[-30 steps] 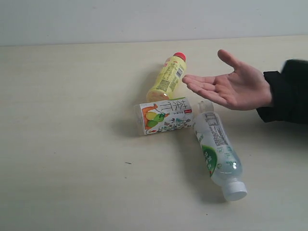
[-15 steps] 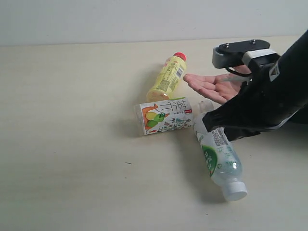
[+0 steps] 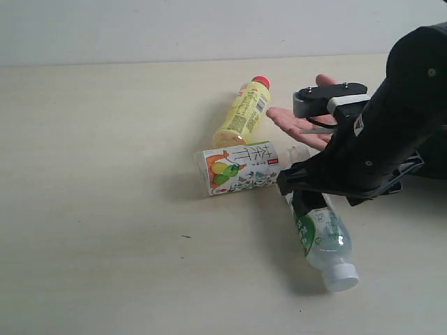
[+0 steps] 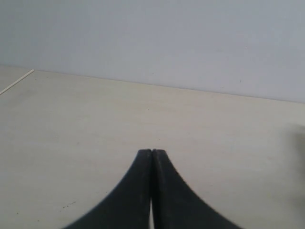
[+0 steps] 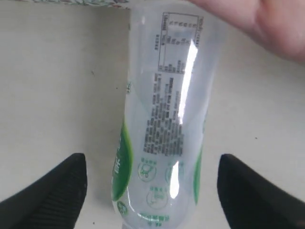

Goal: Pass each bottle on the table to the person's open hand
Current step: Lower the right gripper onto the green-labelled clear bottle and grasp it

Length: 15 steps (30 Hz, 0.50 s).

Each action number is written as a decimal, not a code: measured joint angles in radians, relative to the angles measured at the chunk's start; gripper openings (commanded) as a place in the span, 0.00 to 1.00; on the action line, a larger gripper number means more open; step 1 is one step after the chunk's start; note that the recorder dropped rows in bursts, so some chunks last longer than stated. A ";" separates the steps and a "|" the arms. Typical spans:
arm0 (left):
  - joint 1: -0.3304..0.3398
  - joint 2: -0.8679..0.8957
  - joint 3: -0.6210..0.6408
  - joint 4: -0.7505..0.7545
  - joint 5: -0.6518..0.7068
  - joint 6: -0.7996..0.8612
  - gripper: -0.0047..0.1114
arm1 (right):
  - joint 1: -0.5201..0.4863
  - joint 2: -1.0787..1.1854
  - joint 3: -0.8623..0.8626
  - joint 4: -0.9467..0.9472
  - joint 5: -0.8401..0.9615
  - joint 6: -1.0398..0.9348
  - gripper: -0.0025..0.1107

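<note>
The clear white-capped bottle (image 3: 323, 237) lies on its side on the table (image 3: 105, 209) near the person's open hand (image 3: 297, 125), and the right gripper (image 5: 151, 160), jaws wide either side of it, should centre on its middle before closing, lest the round body roll free.

The left gripper (image 4: 152, 155) is pressed closed — the right gripper (image 5: 151, 164) hangs low, jaws spread wide.
</note>
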State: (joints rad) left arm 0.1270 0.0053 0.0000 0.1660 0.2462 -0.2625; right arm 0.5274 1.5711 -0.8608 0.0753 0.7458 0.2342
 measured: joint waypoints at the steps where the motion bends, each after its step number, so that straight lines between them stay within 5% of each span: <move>1: 0.000 0.000 0.000 0.000 0.000 0.000 0.04 | 0.000 0.018 0.000 0.000 -0.018 0.010 0.66; 11: 0.000 0.000 0.000 0.000 0.000 0.000 0.04 | 0.000 0.178 -0.002 -0.008 -0.103 0.036 0.64; 15: 0.000 0.000 0.000 0.000 0.000 0.000 0.04 | 0.000 0.203 -0.002 -0.029 -0.106 0.075 0.51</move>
State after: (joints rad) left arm 0.1270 0.0053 0.0000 0.1660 0.2462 -0.2625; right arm 0.5274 1.7745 -0.8628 0.0459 0.6401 0.3093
